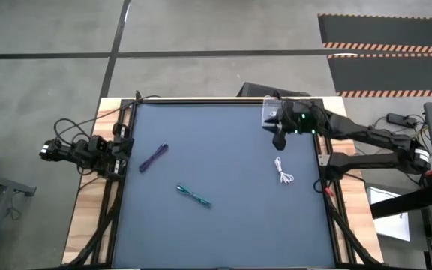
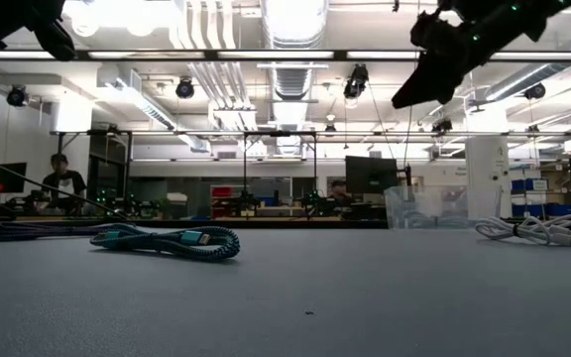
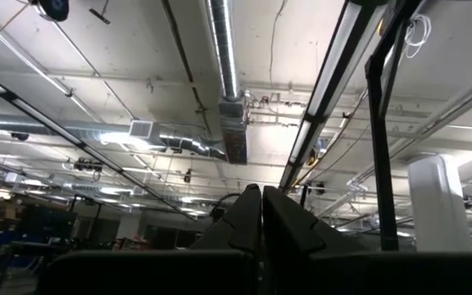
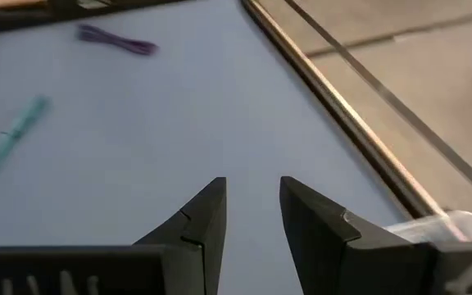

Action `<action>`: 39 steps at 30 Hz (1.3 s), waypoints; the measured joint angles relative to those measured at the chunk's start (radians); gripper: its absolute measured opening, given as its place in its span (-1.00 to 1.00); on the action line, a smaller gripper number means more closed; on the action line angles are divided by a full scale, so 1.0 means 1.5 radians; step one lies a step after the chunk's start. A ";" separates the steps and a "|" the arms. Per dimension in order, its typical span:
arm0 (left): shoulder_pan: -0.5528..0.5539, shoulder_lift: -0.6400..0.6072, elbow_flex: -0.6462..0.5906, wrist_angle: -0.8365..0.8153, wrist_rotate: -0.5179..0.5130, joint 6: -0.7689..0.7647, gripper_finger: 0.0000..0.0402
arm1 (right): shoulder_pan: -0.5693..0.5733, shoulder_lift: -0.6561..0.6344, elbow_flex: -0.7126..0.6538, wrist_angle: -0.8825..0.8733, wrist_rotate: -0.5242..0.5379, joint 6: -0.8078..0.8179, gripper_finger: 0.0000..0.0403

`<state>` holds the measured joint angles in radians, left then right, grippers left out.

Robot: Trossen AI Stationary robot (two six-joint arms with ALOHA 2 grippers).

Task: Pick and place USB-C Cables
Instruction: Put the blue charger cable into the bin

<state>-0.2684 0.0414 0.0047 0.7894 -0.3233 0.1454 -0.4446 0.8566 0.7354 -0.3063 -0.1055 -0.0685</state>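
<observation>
Your right gripper (image 1: 278, 133) hangs in the air above the table's far right corner, fingers (image 4: 207, 215) apart with nothing between them, just beside the clear bin (image 1: 273, 110). One white cable (image 1: 283, 172) lies near it on the grey mat (image 1: 223, 225). Farther out you find the teal cable (image 1: 193, 196) mid-table and the purple cable (image 1: 153, 157) toward the left. Your left gripper (image 3: 261, 215) waits at the left edge, fingers pressed together.

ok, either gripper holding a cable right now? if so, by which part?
Nothing is held. The right gripper hangs open and empty by the clear bin. The left gripper is shut on nothing at the table's left edge.
</observation>
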 joint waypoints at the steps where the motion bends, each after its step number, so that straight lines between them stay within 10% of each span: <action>1: 0.000 0.000 0.000 0.000 0.000 0.009 -1.00 | 0.013 -0.007 -0.021 0.028 0.000 0.004 -0.47; 39: 0.000 0.000 0.000 -0.053 -0.035 -0.051 -1.00 | 0.092 -0.029 -0.477 0.700 -0.005 0.058 -0.47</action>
<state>-0.2685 0.0419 0.0044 0.7100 -0.3754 0.0695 -0.3069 0.8133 0.0192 0.7440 -0.1127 0.0189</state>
